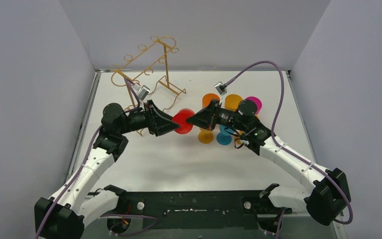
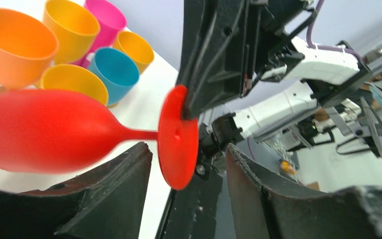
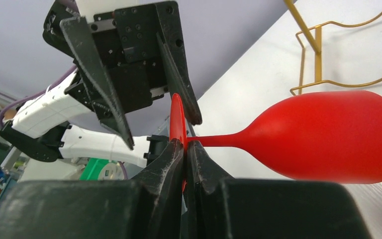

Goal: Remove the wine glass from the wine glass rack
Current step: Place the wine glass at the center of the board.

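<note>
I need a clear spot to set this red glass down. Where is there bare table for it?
The widest bare patch of the table lies on the near side of the red wine glass, down to the black base plate. A narrower gap lies behind it, between the wine glass rack and the coloured glasses. It is crowded around those glasses, at right.

Top cam: fixed, high behind the arm bases, looking down and forward over the whole bench. Wide shot, wine glass rack at the far end.

Left wrist cam: sits behind the left claw, own fingers along the frame bottom. Faces across the bench at the right arm, very close on the wine glass, cups behind it.

Right wrist cam: mirror setup behind the right claw, facing the left arm, rack base upper right.

Shared: all three views see the wine glass and both claws. Each wrist cam sees the opposite claw head-on.
</note>
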Robot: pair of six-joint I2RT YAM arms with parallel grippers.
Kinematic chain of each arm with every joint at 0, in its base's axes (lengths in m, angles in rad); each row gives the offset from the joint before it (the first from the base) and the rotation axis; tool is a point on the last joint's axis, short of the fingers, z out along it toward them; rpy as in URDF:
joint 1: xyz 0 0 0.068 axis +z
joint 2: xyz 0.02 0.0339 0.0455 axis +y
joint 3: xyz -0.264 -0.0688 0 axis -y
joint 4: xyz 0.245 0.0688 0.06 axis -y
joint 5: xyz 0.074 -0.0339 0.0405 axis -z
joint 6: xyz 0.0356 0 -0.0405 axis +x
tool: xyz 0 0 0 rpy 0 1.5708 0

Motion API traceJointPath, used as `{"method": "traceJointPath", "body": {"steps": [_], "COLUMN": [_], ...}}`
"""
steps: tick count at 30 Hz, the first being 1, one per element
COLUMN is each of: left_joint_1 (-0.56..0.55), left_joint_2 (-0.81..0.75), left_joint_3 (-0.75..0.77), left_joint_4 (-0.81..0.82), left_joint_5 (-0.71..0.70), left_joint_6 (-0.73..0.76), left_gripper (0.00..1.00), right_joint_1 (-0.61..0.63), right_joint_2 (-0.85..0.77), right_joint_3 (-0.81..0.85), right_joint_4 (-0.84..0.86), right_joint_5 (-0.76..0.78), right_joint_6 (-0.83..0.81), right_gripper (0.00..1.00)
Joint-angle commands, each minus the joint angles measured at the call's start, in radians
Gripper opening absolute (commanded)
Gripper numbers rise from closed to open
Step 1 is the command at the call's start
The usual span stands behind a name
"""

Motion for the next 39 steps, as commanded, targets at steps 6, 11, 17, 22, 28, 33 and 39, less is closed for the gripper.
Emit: {"method": "traceJointPath", "body": {"steps": [6, 11, 17, 22, 28, 33, 39], "left_joint_1": [-0.01, -0.037, -0.114, -0.159, -0.161, -0.161, -0.16], "left_joint_2": [0.014, 0.041, 0.114, 0.151, 0.128, 0.118, 0.113], "left_joint_3": [-0.093, -0.089, -0.067, -0.043, -0.029, -0.034, -0.032], "left_joint_4": [0.215, 0.327, 0.405, 0.388, 0.334, 0.343, 0.35], "left_joint_5": [0.121, 0.027, -0.005, 0.006, -0.039, -0.051, -0.063], "left_joint_6": [-0.111, -0.163, -0.192, -0.161, -0.093, -0.086, -0.086], "left_gripper": [0.53, 0.49, 0.34, 0.18, 0.0, 0.0, 0.22], "right_joint_1": [0.0, 0.003, 0.009, 0.013, 0.015, 0.016, 0.016], "right_joint_2": [-0.1, -0.097, -0.121, -0.134, -0.131, -0.122, -0.109], "right_joint_3": [-0.011, 0.019, 0.008, 0.007, 0.007, 0.008, 0.006], "right_joint_4": [0.008, -0.048, -0.051, -0.063, -0.061, -0.06, -0.056], "right_joint_5": [0.137, 0.131, 0.126, 0.132, 0.099, 0.092, 0.084], "right_joint_6": [-0.142, -0.182, -0.198, -0.211, -0.22, -0.231, -0.23], "right_gripper": [0.0, 0.0, 0.0, 0.0, 0.0, 0.0, 0.0]}}
